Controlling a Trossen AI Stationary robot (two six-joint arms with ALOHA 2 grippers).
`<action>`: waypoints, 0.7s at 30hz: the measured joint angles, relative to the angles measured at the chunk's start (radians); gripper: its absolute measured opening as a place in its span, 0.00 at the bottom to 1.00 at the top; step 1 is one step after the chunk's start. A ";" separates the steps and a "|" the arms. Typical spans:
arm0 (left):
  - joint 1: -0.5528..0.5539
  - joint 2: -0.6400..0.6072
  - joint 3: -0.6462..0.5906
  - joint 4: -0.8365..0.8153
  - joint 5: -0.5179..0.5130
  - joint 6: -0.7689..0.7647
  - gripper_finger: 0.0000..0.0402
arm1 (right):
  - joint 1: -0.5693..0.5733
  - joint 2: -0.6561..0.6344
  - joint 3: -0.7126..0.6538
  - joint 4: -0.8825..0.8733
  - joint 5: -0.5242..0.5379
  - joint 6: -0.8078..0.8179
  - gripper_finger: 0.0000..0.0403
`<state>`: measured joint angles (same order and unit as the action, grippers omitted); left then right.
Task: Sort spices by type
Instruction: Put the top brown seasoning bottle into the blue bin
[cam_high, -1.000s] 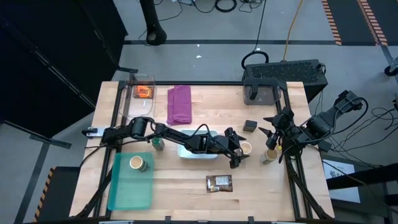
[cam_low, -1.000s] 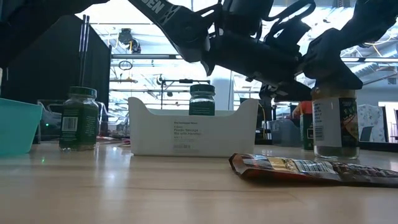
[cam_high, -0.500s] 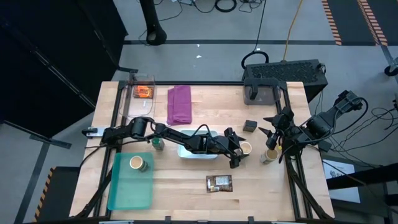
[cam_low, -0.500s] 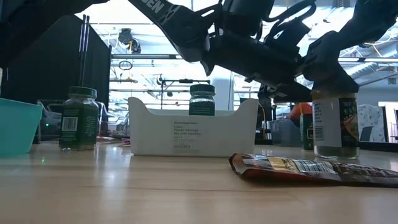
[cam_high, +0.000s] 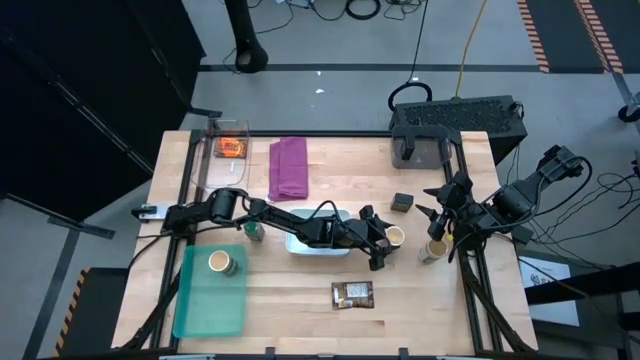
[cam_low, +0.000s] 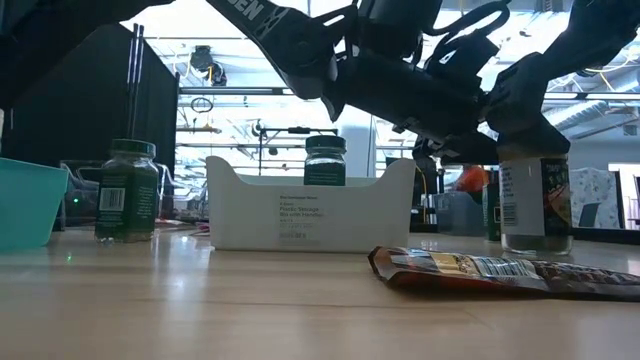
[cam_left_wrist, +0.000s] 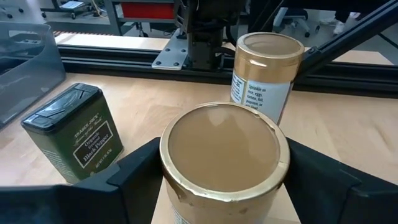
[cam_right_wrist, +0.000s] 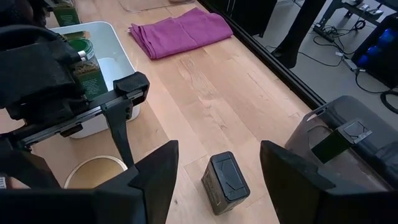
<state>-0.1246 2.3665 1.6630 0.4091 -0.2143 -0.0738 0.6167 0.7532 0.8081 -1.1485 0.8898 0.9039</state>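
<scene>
The left wrist view shows the left gripper (cam_left_wrist: 221, 180) with its jaws flanking a tan-lidded jar (cam_left_wrist: 221, 149) on the worktop (cam_left_wrist: 143, 106); they have narrowed since earlier. The right gripper (cam_right_wrist: 211, 171) hovers with jaws parted, empty, above a dark tin (cam_right_wrist: 226, 183).

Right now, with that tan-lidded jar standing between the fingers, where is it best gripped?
Probably around its round side wall just under the lid, fingers coming in nearly level from the side, one on each side. The tan-lidded jar stands upright with a flat, wide lid, and the left gripper already straddles it. A second tan-lidded jar stands close beyond.
</scene>
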 joint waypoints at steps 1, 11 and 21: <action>-0.001 0.000 0.000 0.000 0.000 0.000 0.71 | 0.000 0.000 0.000 0.000 0.000 0.000 0.52; -0.023 -0.081 -0.003 0.014 -0.003 0.009 0.71 | 0.000 0.000 0.000 0.000 -0.001 0.000 0.52; -0.148 -0.374 0.000 -0.352 -0.150 0.043 0.71 | 0.000 0.000 0.000 0.003 -0.005 0.002 0.52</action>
<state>-0.2723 1.9923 1.6627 0.0573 -0.3647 -0.0304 0.6167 0.7528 0.8078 -1.1452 0.8846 0.9062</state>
